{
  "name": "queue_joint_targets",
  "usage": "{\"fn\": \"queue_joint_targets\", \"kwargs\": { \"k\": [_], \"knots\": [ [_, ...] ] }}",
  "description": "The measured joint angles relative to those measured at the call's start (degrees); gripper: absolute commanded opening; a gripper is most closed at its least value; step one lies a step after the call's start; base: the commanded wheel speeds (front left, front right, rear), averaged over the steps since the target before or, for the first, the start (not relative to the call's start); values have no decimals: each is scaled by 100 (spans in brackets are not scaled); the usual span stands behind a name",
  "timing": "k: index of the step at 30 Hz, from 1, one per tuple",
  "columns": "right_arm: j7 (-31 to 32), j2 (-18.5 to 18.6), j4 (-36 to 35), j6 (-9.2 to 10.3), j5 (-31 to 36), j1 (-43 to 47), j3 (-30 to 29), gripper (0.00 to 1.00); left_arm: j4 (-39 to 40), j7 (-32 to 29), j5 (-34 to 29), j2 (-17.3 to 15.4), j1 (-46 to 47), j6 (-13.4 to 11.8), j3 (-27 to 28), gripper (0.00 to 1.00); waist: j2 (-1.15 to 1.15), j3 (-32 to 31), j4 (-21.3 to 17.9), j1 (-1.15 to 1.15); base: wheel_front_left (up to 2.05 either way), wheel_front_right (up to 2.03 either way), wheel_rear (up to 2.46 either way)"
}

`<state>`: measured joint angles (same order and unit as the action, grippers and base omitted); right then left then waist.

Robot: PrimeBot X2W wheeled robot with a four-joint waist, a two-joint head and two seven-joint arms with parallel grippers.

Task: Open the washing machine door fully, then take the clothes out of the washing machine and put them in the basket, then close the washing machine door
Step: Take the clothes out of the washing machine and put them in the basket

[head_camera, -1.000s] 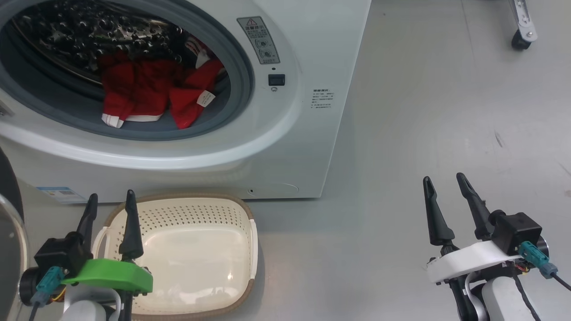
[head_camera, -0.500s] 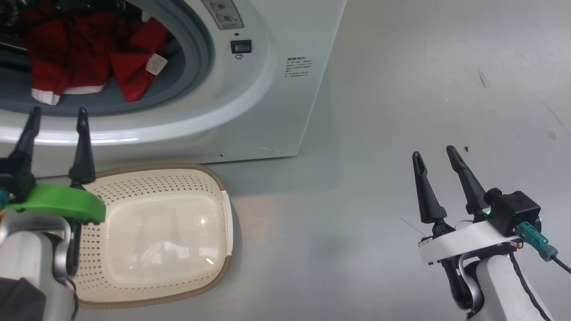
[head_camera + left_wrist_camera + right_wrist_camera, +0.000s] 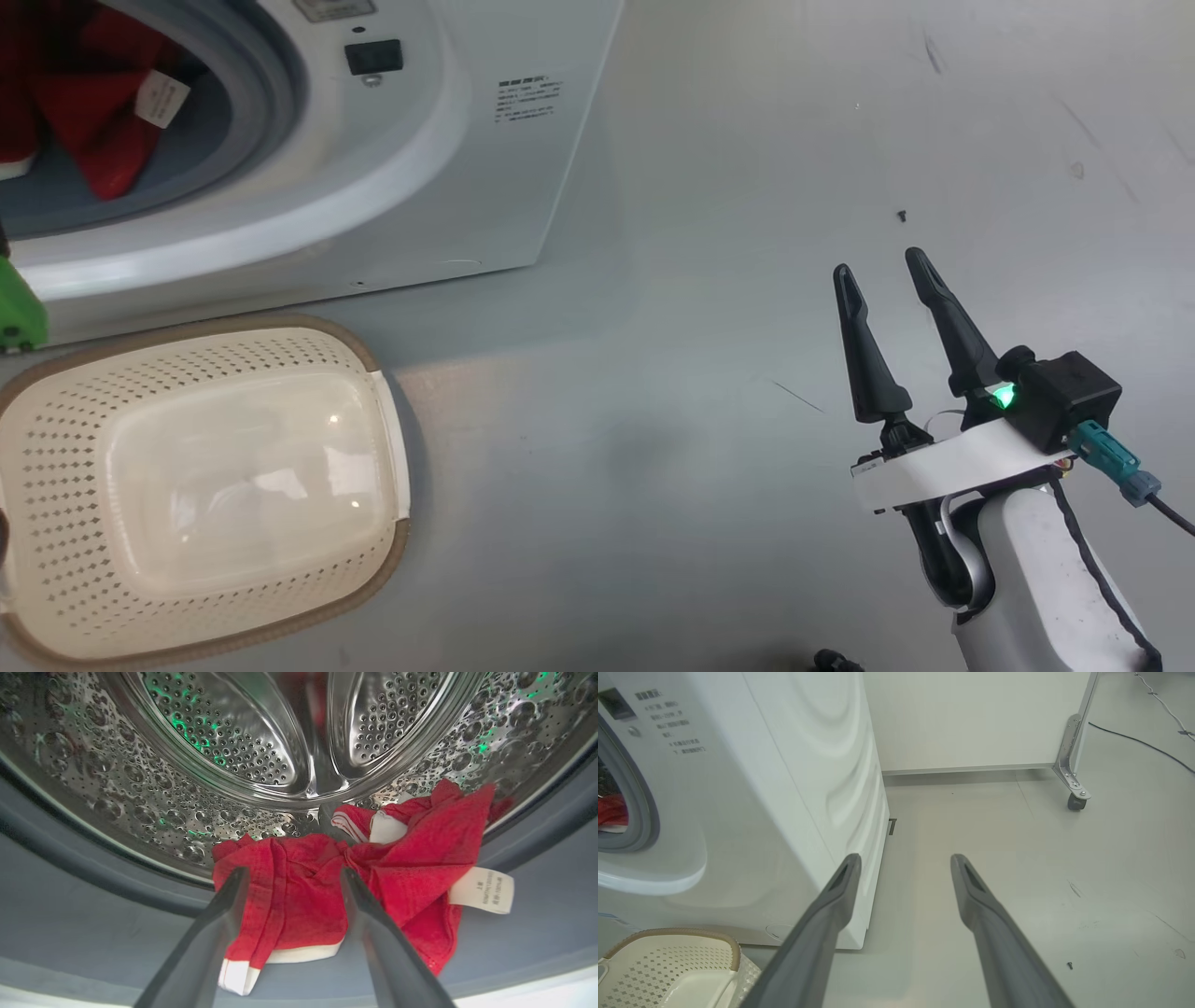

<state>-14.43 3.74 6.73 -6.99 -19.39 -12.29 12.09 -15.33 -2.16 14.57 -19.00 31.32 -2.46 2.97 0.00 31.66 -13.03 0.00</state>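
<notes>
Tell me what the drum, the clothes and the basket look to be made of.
Drum: apparently polished steel, mirror-bright, punched with holes.
Clothes: soft red fabric, creased in folds, with white trim and a sewn label.
Basket: likely glossy cream plastic, with glare on its floor and perforated walls; brown rim looks woven, perhaps moulded.

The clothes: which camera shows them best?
The left wrist view: the clothes show almost whole there, bunched at the front of the drum, ahead of the open left end effector. The head view catches a red corner, top left; the right wrist view, a red sliver at its left edge.
</notes>
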Motion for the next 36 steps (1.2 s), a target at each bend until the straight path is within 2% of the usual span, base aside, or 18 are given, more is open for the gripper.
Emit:
{"fn": "queue_joint_targets", "kwargs": {
  "k": [10,17,36],
  "knots": [
    [-1,-25,20,0,-77,-128,-2,100,-632,-820,-354,-434,728,-79,-113,100,0,296,-326,0,0,0,0],
    [-1,-57,46,0,-119,-203,13,100,-1198,-1330,-523,-605,1168,-138,-171,100,0,446,-444,0,0,0,0],
    [-1,-87,118,0,-110,-299,25,100,-1964,-1652,-730,-710,1757,-179,-353,100,0,535,-495,0,0,0,0]
  ]
}}
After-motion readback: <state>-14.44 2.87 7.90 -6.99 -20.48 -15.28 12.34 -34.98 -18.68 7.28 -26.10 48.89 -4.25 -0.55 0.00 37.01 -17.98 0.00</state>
